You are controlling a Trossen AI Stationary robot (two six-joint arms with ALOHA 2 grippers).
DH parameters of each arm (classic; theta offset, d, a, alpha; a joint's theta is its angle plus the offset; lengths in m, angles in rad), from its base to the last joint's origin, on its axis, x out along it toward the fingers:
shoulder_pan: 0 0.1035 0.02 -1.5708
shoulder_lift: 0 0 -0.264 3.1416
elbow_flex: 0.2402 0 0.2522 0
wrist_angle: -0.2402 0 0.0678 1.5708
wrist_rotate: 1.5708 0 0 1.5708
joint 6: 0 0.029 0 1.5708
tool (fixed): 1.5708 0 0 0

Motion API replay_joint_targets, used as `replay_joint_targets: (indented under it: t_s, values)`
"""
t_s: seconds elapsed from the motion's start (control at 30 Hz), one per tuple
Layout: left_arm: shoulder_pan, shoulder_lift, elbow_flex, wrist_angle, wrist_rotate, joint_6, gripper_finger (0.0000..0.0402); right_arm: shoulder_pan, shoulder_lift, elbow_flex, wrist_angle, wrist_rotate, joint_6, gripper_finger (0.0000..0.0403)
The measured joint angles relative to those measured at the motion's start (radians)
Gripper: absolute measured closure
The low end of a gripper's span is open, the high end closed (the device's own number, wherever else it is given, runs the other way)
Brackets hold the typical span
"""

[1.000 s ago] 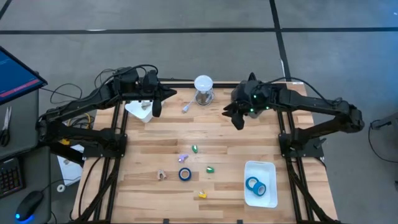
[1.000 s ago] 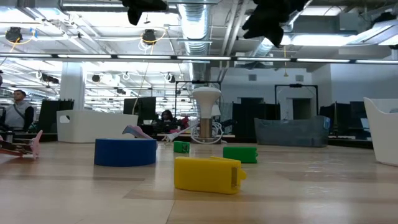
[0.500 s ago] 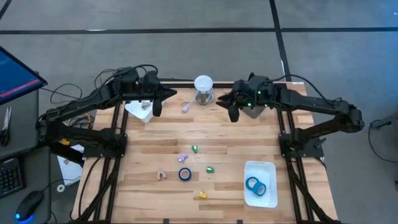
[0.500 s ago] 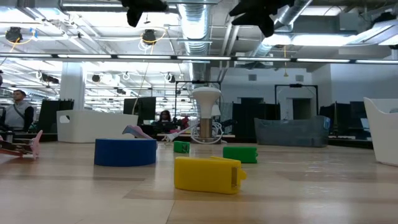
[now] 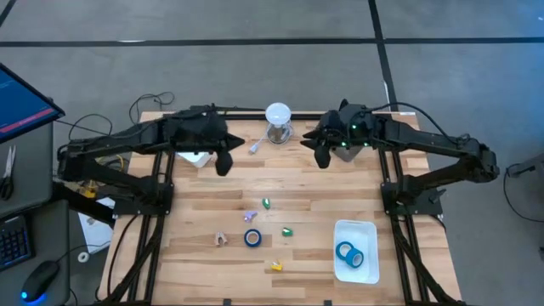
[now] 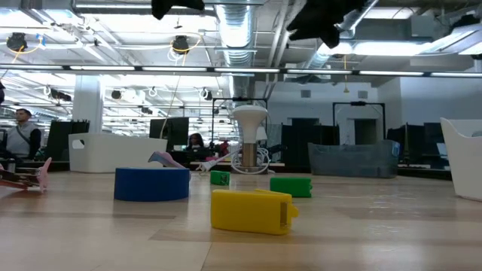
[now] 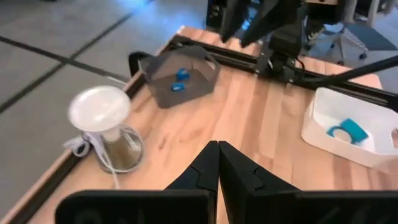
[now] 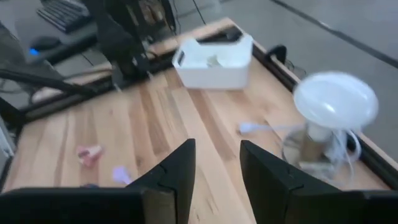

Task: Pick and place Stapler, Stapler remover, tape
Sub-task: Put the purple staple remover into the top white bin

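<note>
One blue tape roll (image 5: 252,238) lies flat on the wooden table near its middle, and it shows again in the low view (image 6: 152,183). Two more blue rolls (image 5: 347,252) lie in the white tray (image 5: 367,233) at the near right. Small pieces lie around the loose roll: pink-tan (image 5: 221,240), purple (image 5: 249,216), green (image 5: 287,230) and yellow (image 5: 275,265). My left gripper (image 5: 223,164) is shut and hangs high over the far left part of the table. My right gripper (image 5: 321,159) is open and hangs high over the far right part. Neither touches anything.
A second white tray (image 5: 191,155) stands at the far left, partly under my left arm. A grey bin (image 7: 180,78) with blue items stands at the far right. A white-topped stand (image 5: 278,119) is at the far middle. A second green piece (image 5: 266,202) lies mid-table.
My left gripper has moved a little toward the table's near side, still shut. My right gripper has shifted only slightly, staying high. Nothing on the table has moved.
</note>
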Motion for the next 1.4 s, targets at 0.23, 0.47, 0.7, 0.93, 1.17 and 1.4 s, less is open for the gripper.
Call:
replay_joint_targets:
  t_s: [0.23,0.47,0.7,0.93,1.17,1.4]
  values:
    - [-0.080,0.172,0.027,-0.011,0.017,-0.039,0.0399,-0.035,-0.091,0.000,-0.063,-0.003,-0.052,0.0284]
    - [-0.132,0.277,0.027,-0.008,0.035,-0.150,0.0399,-0.077,-0.240,0.000,-0.080,-0.002,-0.082,0.0284]
    - [-0.176,0.343,0.027,-0.029,0.039,-0.346,0.0399,-0.118,-0.348,0.000,-0.163,-0.003,-0.083,0.0284]
    - [-0.216,0.452,0.027,-0.107,0.095,-0.479,0.0399,-0.155,-0.385,0.000,-0.247,-0.003,-0.084,0.0284]
    - [-0.226,0.555,0.027,-0.128,0.170,-0.536,0.0398,-0.175,-0.381,0.000,-0.318,-0.003,-0.128,0.0284]
    - [-0.225,0.625,0.027,-0.142,0.225,-0.546,0.0354,-0.175,-0.375,0.000,-0.335,-0.003,-0.142,0.0284]
